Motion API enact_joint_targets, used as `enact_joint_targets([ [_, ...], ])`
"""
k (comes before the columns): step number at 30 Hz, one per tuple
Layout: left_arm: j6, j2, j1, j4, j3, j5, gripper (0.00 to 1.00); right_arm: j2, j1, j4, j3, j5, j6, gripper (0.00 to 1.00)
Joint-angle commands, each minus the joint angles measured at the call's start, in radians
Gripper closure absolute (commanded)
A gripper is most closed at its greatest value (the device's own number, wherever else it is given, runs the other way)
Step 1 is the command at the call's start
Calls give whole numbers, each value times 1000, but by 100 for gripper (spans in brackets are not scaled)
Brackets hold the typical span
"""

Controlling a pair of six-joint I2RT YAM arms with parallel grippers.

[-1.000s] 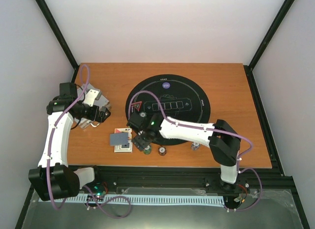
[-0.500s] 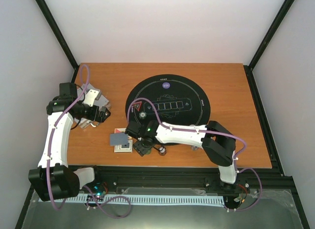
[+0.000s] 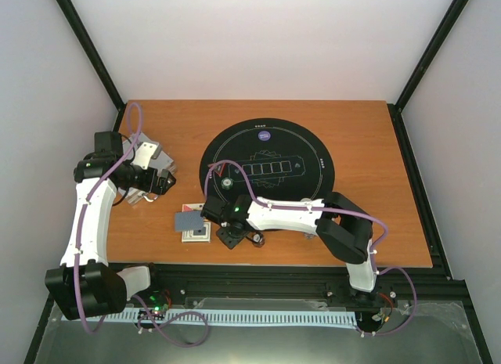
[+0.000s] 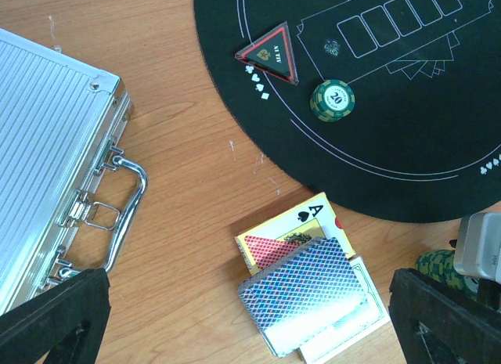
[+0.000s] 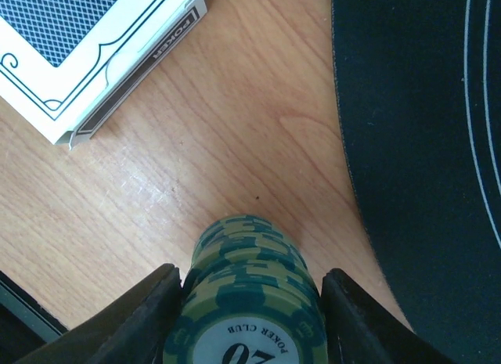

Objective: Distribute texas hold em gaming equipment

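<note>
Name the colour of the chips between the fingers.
Green chips with tan stripes; right wrist view shows best.

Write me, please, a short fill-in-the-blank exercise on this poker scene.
The green chips between the fingers of the right hand show the number ____.
The face-up card peeking from under the deck is the ace of ____.
The silver case lies to the ____ of the black mat.
Missing words: 20; spades; left.

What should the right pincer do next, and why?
Probably squeeze the right pincer firmly onto the green chip stack before lifting: its fingers flank the stack on the table beside the black mat, but a firm grip isn't evident.
</note>
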Motion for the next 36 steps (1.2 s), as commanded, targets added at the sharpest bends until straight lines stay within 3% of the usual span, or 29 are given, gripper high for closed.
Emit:
enact_joint_targets([
  [1, -6, -18, 7, -16, 34, 6, 0, 2, 2, 17, 1, 8, 4, 52],
  [22, -11, -20, 7, -10, 31, 0, 0, -10, 2, -6, 30, 21, -7, 67],
  [29, -11, -17, 7, -9, 30, 2, 0, -26, 2, -26, 51, 35, -9, 85],
  [36, -12, -14, 7, -9, 37, 4, 0, -55, -2, -79, 120, 64, -23, 89],
])
